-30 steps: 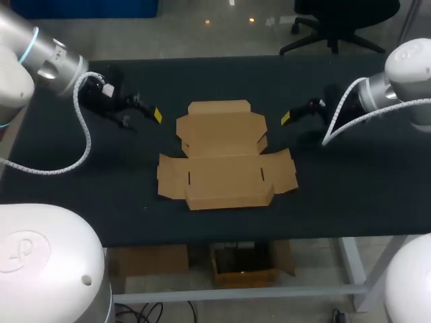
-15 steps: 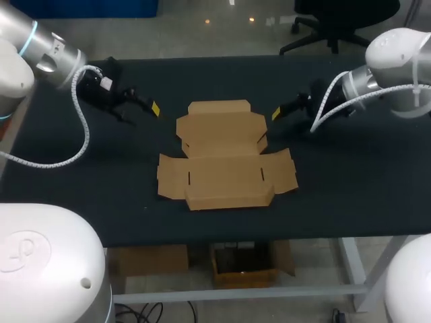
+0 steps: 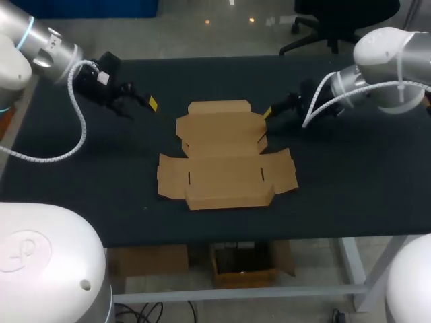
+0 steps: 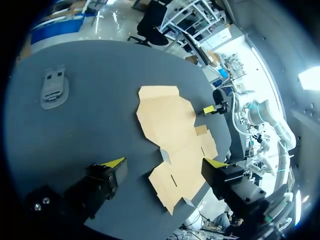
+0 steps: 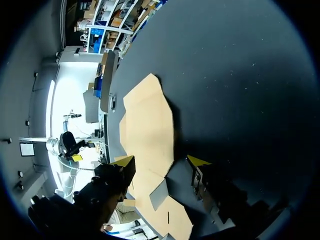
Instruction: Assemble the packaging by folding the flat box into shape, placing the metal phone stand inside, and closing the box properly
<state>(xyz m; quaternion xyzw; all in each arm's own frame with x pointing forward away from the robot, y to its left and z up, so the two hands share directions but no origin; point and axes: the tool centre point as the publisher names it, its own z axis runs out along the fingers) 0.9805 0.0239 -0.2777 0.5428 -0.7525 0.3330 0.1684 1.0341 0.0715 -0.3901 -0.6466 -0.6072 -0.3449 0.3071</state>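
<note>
The flat brown cardboard box (image 3: pixel 222 155) lies unfolded in the middle of the black table (image 3: pixel 350 182). My left gripper (image 3: pixel 145 101) hovers open to the back left of the box, nothing between its fingers. From its wrist, the left gripper (image 4: pixel 165 162) faces the box (image 4: pixel 172 140), and the grey metal phone stand (image 4: pixel 54 87) lies flat off to one side. My right gripper (image 3: pixel 269 111) sits at the box's back right corner. In its wrist view the right gripper (image 5: pixel 161 161) stands open, one finger over the box (image 5: pixel 150 125) edge, the other over bare table.
The table's front edge (image 3: pixel 269 232) runs close below the box. Dark bare tabletop (image 5: pixel 240 75) stretches beside my right gripper. My right gripper (image 4: pixel 215 107) shows past the box in the left wrist view.
My right gripper moved left to the box's back right corner and its fingers narrowed. My left gripper drew back a little toward the table's rear. The box stayed put.
</note>
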